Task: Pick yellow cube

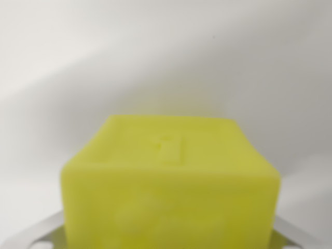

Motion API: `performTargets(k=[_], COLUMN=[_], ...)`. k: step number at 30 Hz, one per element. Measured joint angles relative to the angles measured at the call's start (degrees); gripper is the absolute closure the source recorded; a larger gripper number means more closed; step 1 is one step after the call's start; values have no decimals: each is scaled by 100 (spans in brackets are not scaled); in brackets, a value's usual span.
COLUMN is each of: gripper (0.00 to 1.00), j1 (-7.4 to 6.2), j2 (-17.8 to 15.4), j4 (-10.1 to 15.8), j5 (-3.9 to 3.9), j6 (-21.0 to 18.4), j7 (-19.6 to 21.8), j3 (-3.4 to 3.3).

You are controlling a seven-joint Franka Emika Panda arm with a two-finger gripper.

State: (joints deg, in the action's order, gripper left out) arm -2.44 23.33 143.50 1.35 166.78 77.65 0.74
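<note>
Between claw fingers | yellow cube upright | edges square to view

Pretty much everything here is soft or cropped

The yellow cube sits right up against the camera and is out of focus, so the small raised mark on its top face is just a smudge, can't read it. Its lower part runs off the bottom edge. Of the gripper only two grey metal slivers poke out either side of the cube at the bottom corners; the fingertips are hidden behind the cube or cropped, so no telling if they touch it. The pale surface beyond is blurred, featureless.
</note>
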Motion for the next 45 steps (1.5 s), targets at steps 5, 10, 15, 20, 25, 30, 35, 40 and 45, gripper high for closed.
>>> performTargets(k=[5, 10, 15, 20, 25, 30, 35, 40, 45], gripper=[100, 100, 100, 100, 100, 100, 100, 100, 100], j1=[-6, -11, -15, -18, -20, -22, -24, -25, -26], j2=[-222, -421, -636, -851, -1060, -1267, -1469, -1665, -1857], j4=[58, 102, 145, 180, 207, 225, 237, 240, 237], j5=[-26, -45, -63, -77, -88, -98, -106, -113, -119], j6=[-163, -316, -491, -670, -853, -1040, -1230, -1425, -1621], j7=[-19, -33, -46, -56, -64, -71, -77, -82, -86], j3=[0, 0, -1, -2, -2, -2, -3, -3, -3])
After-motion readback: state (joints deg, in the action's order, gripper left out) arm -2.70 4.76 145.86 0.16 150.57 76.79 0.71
